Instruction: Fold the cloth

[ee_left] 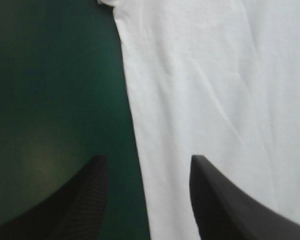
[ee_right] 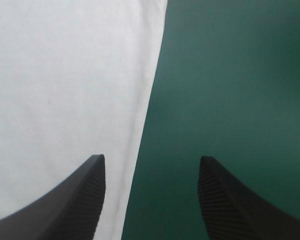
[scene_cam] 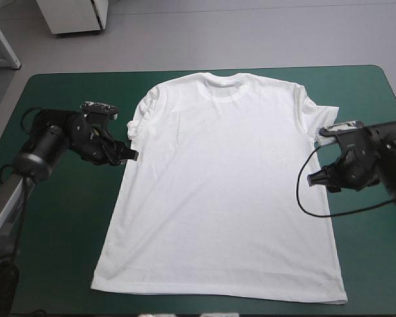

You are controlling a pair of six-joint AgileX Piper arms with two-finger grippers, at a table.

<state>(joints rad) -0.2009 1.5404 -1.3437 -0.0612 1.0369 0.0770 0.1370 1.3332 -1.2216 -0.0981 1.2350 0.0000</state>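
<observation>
Your left tool [scene_cam: 131, 154] and right tool [scene_cam: 315, 177] have bulky, rounded black wrists [scene_cam: 92, 135]. Each carries two black curved fins [ee_right: 85, 200], finely ribbed inside.

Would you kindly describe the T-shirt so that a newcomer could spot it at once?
The teal-green table fills most of the high view. On its middle lies the T-shirt, spread flat, collar toward the far edge, between the left end effector and the right end effector. It alone on the table is white; the black end effectors, both open, each straddle one of its side edges.
</observation>
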